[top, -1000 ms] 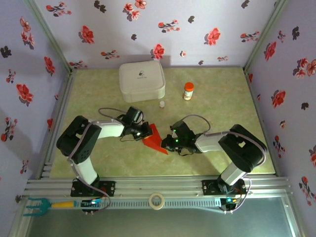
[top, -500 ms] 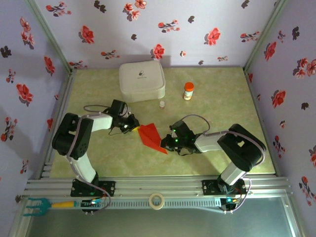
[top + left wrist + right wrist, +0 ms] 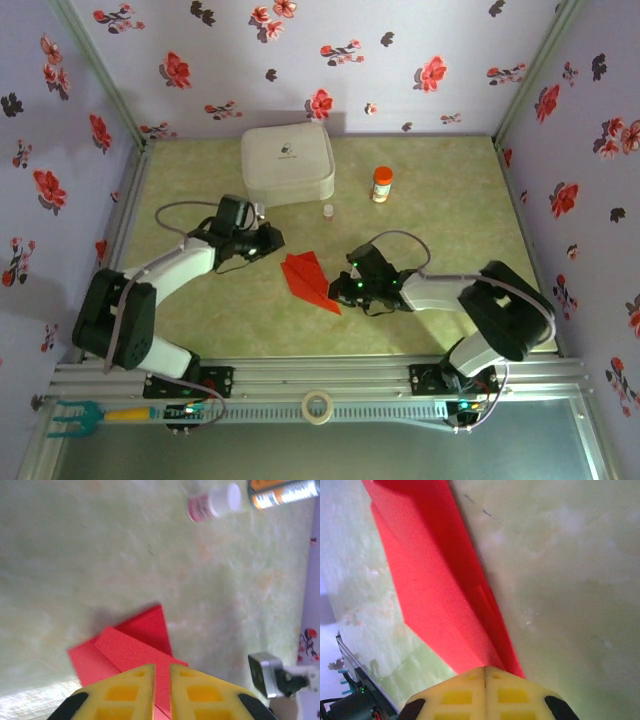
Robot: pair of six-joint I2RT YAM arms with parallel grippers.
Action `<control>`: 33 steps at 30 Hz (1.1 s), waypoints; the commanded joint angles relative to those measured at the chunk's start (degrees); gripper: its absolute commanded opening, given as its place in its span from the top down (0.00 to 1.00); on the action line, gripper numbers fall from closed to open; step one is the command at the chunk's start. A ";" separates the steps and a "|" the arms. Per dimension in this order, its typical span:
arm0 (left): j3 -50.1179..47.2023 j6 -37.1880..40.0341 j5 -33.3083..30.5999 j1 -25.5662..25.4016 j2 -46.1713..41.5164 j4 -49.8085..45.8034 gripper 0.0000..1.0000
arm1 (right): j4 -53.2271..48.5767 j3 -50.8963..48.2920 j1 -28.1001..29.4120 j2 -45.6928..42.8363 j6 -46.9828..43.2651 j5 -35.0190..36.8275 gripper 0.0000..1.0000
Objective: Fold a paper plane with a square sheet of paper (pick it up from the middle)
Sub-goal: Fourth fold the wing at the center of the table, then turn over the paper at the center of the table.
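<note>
Left hand [image 3: 268, 241] now back from paper plane [image 3: 308, 280]; mottled green tabletop [image 3: 450, 200], floral walls [image 3: 400, 70].

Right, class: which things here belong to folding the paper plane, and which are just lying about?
Belongs to the job: folded red paper plane; left gripper; right gripper, just above its tip.
Lying about: white case; orange-capped bottle; small white-capped vial; tape roll; teal fork.

Bare table [image 3: 262, 322] near side of paper plane [image 3: 308, 279] — white case [image 3: 287, 163], orange-capped bottle [image 3: 381, 184] block far side.
</note>
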 commanded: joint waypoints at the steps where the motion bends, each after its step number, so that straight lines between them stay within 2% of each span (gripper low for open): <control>1: -3.17 -1.87 -0.80 -3.66 -0.57 0.98 0.83 | -6.66 -0.18 0.25 -6.08 1.07 6.17 0.86; 5: -2.36 -2.16 -1.00 -8.35 2.14 3.06 0.83 | -10.53 -2.25 0.10 -11.69 2.82 9.01 0.80; 11: 1.82 -1.55 -1.06 -12.29 8.87 3.26 0.83 | -9.29 -6.13 0.37 -15.19 6.22 7.56 0.75; 18: 3.40 -0.20 -2.33 -12.83 13.62 1.30 0.83 | -6.77 -8.05 2.51 -14.45 8.75 4.78 0.67; 33: 0.98 -0.34 -3.76 -12.90 17.60 1.16 0.83 | -2.54 -9.23 4.29 -11.02 11.79 3.53 0.67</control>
